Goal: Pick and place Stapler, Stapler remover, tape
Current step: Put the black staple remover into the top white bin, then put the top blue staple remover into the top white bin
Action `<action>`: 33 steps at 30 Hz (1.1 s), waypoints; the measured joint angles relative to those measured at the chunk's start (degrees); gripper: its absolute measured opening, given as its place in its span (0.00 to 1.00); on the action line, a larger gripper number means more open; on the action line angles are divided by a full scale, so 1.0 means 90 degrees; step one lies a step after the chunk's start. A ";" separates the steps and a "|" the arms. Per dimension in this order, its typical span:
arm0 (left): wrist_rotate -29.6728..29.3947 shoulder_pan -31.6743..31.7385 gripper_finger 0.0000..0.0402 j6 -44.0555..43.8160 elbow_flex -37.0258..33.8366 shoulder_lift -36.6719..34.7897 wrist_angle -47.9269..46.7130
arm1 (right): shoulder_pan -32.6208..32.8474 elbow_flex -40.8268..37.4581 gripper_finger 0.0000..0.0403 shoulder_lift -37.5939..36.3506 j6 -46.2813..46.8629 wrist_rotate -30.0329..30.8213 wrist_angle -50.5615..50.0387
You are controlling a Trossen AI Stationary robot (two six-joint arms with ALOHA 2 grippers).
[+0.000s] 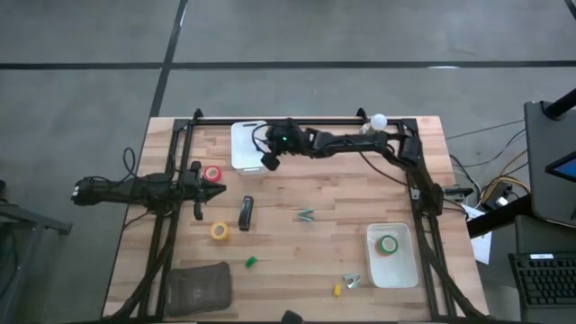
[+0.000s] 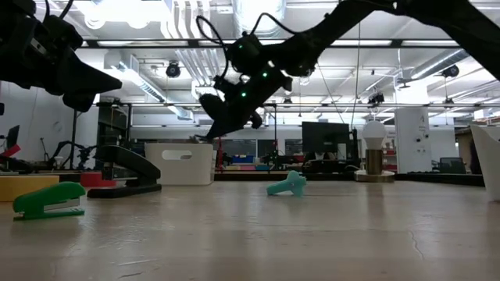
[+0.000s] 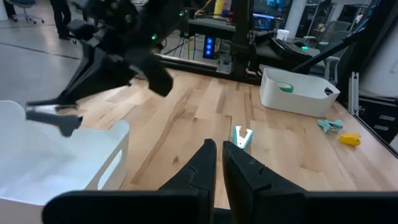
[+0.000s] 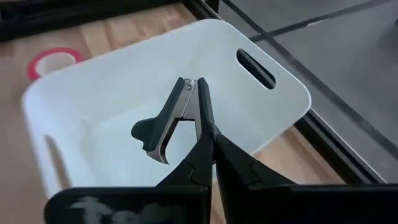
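Now the right gripper (image 4: 208, 134), clamped on the staple remover (image 4: 171, 121), should lower into the white bin (image 4: 261, 112) before opening; the left gripper (image 3: 219, 155), pinched empty, waits

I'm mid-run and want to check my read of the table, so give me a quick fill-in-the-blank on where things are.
1. The ____ gripper holds the staple remover in its fingers above a white bin.
2. The other bin, by the right arm's base, holds one ____ tape roll.
3. The loose roll nearest the black stapler is ____.
Missing words: right; green; yellow.
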 joint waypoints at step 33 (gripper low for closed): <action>0.0000 0.0002 0.08 -0.0002 0.0000 0.0000 0.0002 | -0.0473 0.1538 0.26 0.0908 0.0421 -0.0459 -0.1025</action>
